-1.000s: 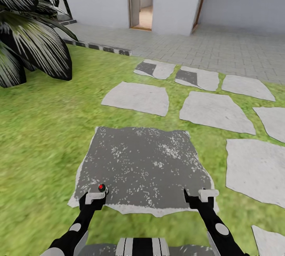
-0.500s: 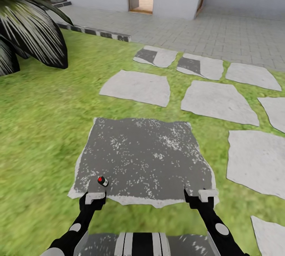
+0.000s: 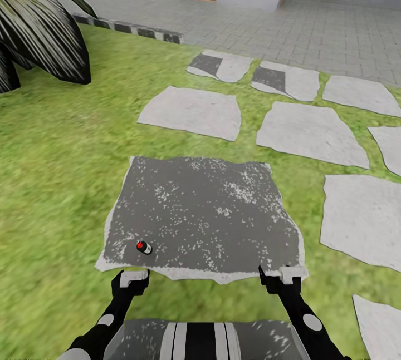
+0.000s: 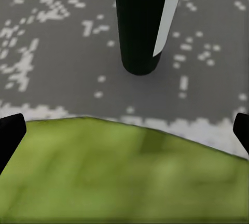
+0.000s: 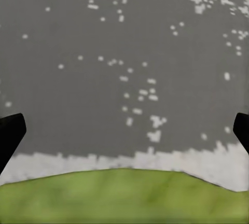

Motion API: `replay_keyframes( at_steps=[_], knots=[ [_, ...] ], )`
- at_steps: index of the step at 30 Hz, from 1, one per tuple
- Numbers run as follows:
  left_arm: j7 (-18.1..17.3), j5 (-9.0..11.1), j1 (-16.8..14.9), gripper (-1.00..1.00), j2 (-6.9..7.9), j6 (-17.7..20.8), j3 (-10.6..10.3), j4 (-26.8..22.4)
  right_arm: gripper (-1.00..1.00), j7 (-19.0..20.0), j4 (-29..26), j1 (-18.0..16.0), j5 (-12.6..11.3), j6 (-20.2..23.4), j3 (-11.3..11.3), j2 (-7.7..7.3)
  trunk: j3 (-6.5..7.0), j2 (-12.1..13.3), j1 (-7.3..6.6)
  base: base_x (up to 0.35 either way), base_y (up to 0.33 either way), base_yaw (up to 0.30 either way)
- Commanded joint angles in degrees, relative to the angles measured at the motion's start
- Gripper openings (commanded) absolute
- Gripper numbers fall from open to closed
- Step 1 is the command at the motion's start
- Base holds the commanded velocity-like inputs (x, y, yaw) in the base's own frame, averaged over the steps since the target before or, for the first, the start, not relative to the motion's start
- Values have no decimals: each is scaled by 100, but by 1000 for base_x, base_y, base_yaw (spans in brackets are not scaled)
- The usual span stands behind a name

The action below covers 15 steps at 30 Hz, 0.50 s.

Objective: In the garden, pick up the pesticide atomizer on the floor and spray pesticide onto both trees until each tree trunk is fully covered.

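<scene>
The pesticide atomizer [image 3: 143, 247] stands upright on the dark speckled paving slab [image 3: 206, 215], close to that slab's near left corner, its red part on top. The left gripper [image 3: 131, 282] hangs over the grass [image 3: 55, 182] just outside the slab's near edge, a little short of the atomizer and not touching it; its fingers are spread wide and hold nothing. The right gripper [image 3: 283, 279] hangs over the same edge near the right corner, likewise wide apart and, as far as I can see, empty.
</scene>
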Motion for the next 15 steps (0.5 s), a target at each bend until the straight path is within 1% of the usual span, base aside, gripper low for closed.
replay_keyframes(
  at_steps=[1,9,11,15],
  knots=[
    [-2,1,1,100,0,-1,-2,1,100,0,0,0,0,0,0,0,-3,0,0,0,0,0],
    [-4,0,-2,100,0,0,-5,7,100,0,0,0,-3,0,-2,0,-11,0,0,5,0,0],
    [-4,-3,-3,100,0,3,-5,8,100,0,0,0,-1,0,-5,0,-11,0,0,121,0,0],
    [0,-5,-2,100,0,6,-5,6,100,0,0,0,-5,0,-8,0,-11,0,0,249,0,0]
  ],
)
